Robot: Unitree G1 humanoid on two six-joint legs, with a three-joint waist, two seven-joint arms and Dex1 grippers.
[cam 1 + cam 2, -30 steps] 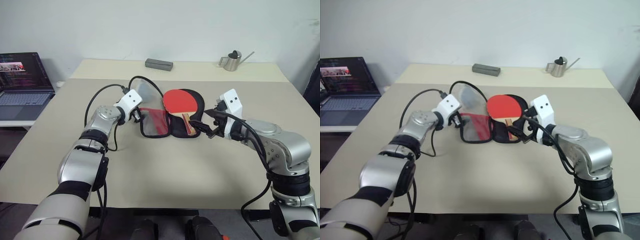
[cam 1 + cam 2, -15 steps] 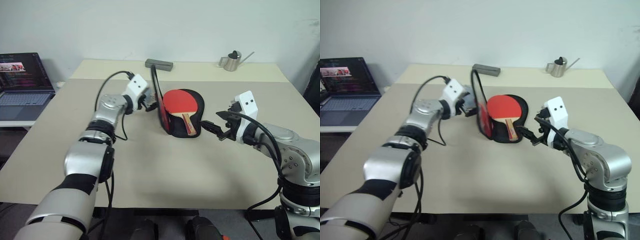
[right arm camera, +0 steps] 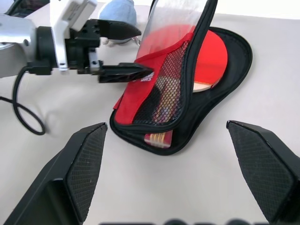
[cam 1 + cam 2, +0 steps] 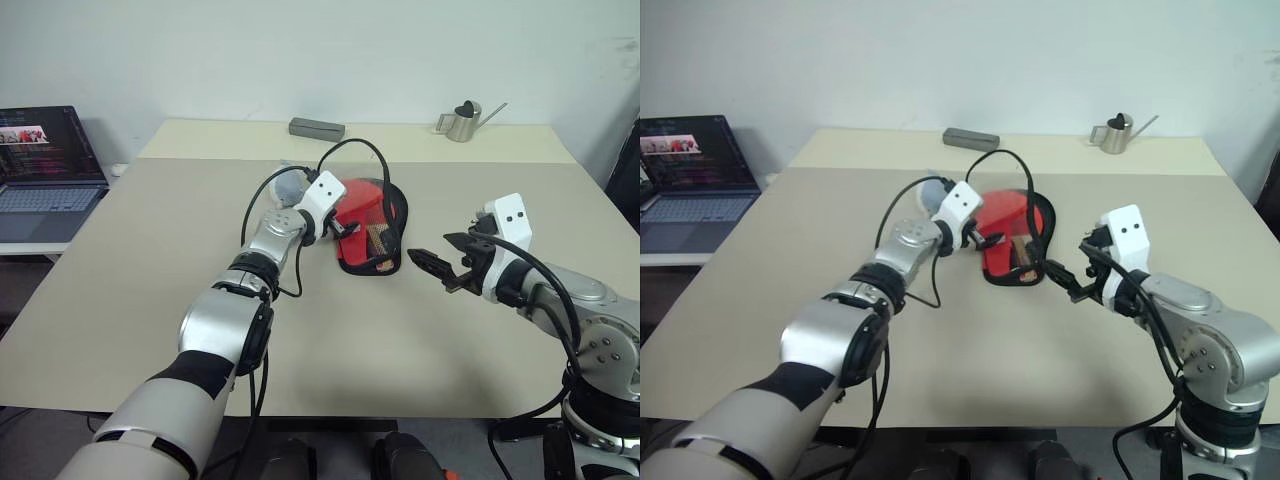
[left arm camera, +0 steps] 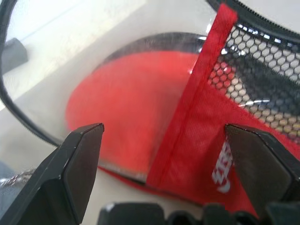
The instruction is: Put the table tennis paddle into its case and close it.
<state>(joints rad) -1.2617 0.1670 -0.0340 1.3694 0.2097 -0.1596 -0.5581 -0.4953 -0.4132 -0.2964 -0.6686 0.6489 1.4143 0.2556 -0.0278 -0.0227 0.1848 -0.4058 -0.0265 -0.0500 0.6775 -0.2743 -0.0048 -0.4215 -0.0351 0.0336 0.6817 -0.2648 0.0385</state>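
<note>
Now that the left gripper [image 4: 345,222], jaws apart, has swung the case [image 4: 372,232] flap over the table tennis paddle [image 3: 213,63], only closing remains; the right gripper [image 4: 432,264] waits beside, spread empty.

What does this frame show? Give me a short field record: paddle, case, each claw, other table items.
paddle: table tennis paddle lies in the case's lower half
case: case part shut, top flap tilted over the paddle
left claw: left claw open, lower finger against the flap
right claw: right claw open, holding nothing, apart from the case
table: grey bar, metal watering can
</note>
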